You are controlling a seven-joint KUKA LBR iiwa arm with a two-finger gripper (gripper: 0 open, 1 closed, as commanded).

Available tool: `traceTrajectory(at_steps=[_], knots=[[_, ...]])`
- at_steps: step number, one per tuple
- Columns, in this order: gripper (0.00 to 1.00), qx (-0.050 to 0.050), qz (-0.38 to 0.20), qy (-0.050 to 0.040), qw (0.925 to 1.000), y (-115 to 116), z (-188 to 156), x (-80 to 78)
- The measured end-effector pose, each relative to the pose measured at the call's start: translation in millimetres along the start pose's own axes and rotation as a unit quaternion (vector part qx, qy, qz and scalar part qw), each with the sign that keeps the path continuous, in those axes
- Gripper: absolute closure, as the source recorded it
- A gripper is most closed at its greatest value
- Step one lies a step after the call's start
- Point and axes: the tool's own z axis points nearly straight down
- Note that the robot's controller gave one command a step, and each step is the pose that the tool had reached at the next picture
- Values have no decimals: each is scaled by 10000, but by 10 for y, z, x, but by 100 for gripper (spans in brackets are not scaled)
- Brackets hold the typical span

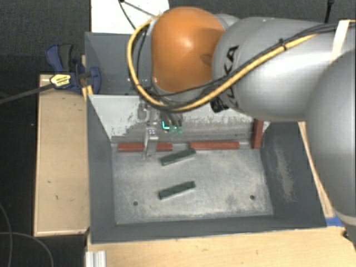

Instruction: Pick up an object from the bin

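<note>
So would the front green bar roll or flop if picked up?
The front green bar looks straight and flat-sided, so probably stiff and unlikely to roll. Lying flat on the bin floor, it may slide when pushed. Its slimness suggests light weight.

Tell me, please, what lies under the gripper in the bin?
A red-brown bar along the back edge lies under the gripper, with a dark green bar beside it. The gripper covers the red-brown bar's middle.

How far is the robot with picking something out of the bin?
Done: nothing lifted yet; the near green bar and the far green bar lie flat on the floor of the bin. In hand: the gripper is low at the back wall, over the left red bar. Left: to grasp one thing and lift it out.
</note>
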Motion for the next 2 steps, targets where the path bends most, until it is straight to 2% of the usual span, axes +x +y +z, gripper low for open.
traceTrajectory(at_steps=[1, 2], knots=[[0, 13, -175, 10, 9998, -604, 1524, 404], [0, 14, 189, -20, 9998, -1298, 1680, 533]])
